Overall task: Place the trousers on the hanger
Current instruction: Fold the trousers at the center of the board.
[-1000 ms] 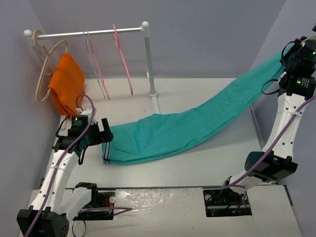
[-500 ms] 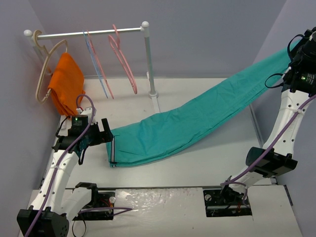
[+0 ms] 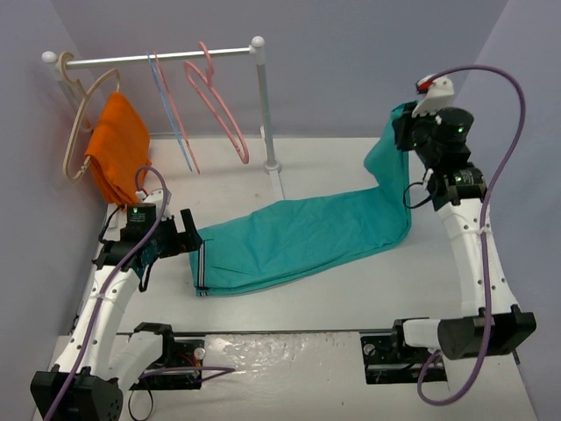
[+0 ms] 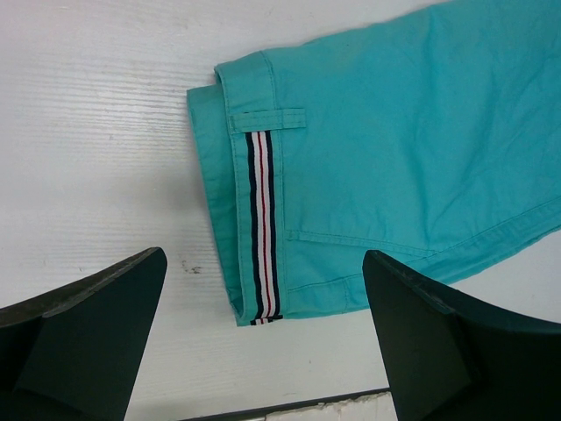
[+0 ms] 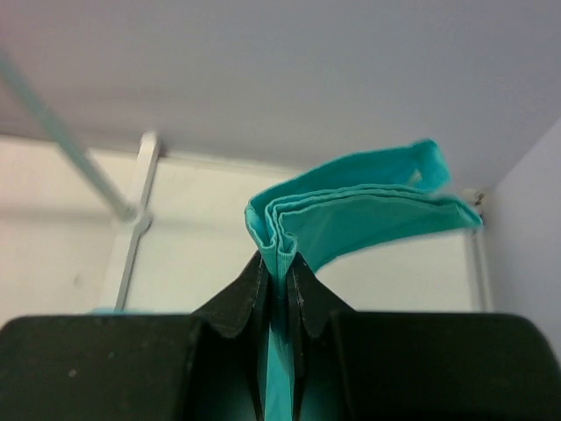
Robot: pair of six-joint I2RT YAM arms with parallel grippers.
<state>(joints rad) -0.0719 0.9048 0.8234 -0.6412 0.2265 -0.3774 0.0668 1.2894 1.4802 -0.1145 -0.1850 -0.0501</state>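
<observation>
The teal trousers (image 3: 298,237) lie across the table, waistband with its striped band (image 4: 261,228) at the left. Their leg end rises at the right, pinched in my right gripper (image 3: 405,123), which is shut on the folded fabric (image 5: 351,210) well above the table. My left gripper (image 3: 188,235) hovers just left of the waistband, open, with its fingers (image 4: 88,324) either side of the striped corner and nothing held. The salmon-pink hanger (image 3: 219,105) hangs on the rail at the back, swung out at an angle.
A white rail (image 3: 158,59) on a post (image 3: 266,105) stands at the back. It also carries a beige hanger (image 3: 83,123) with an orange cloth (image 3: 118,149) and thin blue and pink hangers (image 3: 171,114). Purple walls close in on both sides.
My right gripper swung left and inward with the leg end, so the trousers now fold upward at the right. The waistband slid slightly right. The pink hanger swung. The left arm stayed still.
</observation>
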